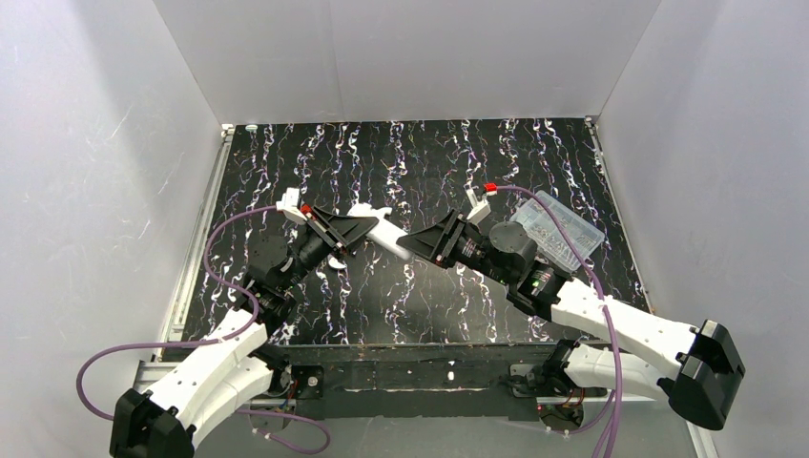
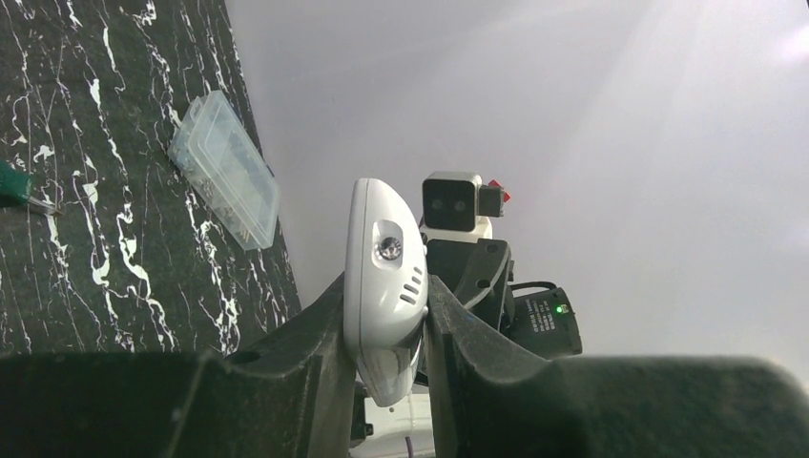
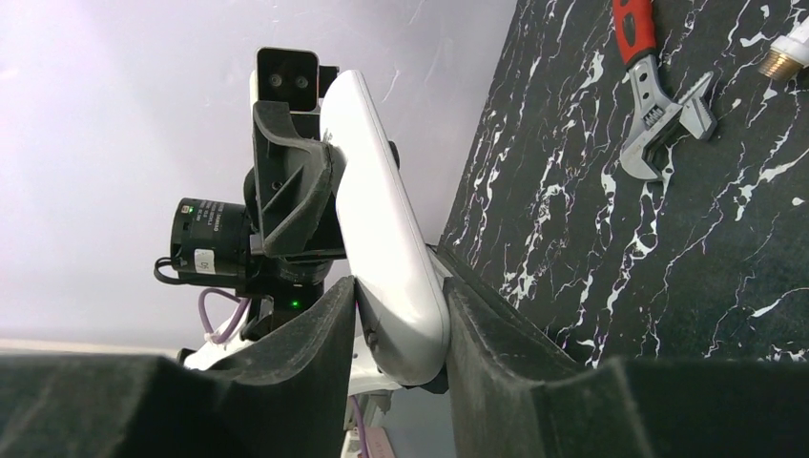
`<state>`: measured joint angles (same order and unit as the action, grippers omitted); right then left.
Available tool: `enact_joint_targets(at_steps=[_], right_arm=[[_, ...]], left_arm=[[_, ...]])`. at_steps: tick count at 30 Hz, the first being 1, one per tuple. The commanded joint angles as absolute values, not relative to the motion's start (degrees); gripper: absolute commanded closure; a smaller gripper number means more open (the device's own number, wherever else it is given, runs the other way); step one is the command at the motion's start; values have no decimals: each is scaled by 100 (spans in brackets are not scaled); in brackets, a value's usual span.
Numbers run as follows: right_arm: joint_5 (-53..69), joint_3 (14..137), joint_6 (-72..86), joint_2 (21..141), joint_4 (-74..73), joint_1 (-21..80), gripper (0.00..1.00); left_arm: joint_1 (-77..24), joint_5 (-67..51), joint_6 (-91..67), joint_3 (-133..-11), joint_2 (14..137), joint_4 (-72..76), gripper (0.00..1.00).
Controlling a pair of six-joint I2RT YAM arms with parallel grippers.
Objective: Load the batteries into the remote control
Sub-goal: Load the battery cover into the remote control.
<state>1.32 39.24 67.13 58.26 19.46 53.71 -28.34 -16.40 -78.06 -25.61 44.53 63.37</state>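
Observation:
The remote control [image 1: 386, 236] is a slim white bar held in the air over the middle of the table, between my two grippers. My left gripper [image 1: 363, 227] is shut on one end; the left wrist view shows the remote [image 2: 382, 258] pinched between the fingers [image 2: 320, 324], its face with a small round mark and grey slits in sight. My right gripper [image 1: 410, 245] is shut on the other end; the right wrist view shows the remote [image 3: 386, 229] clamped between the fingers [image 3: 487, 334]. The batteries are not in view.
A clear plastic box [image 1: 558, 227] lies at the right of the black marbled table and also shows in the left wrist view [image 2: 224, 170]. A green-handled screwdriver [image 2: 11, 186] lies at the left edge of that view. A red-handled adjustable wrench [image 3: 658, 91] and a white piece with a brass tip [image 3: 787, 48] lie on the table.

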Motion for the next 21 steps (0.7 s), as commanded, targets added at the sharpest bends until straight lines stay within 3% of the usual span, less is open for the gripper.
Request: enact_joint_targets(at_steps=[1, 5, 8, 15, 19, 21], right_arm=[[112, 4210, 6649, 5817, 2288, 5364, 61], [165, 4201, 6652, 5831, 2387, 5358, 75], [250, 4218, 6619, 5851, 2464, 5346, 91], [142, 4212, 6462, 5657, 2596, 5288, 99], [-201, 4385, 6110, 5404, 2050, 5187, 99], [-434, 4484, 5854, 5259, 1731, 5127, 99]], left_arm=[[-2857, -1670, -7732, -2566, 4348, 6882, 100], [-2856, -1720, -7726, -2596, 4355, 6829, 98], [-2857, -1760, -7726, -2619, 4368, 6786, 78], [-2861, -1784, -7737, -2681, 4289, 6308, 17], [-2857, -1837, -7663, -2720, 4162, 5824, 3], [-2856, -1785, -7603, -2687, 4044, 5587, 2]])
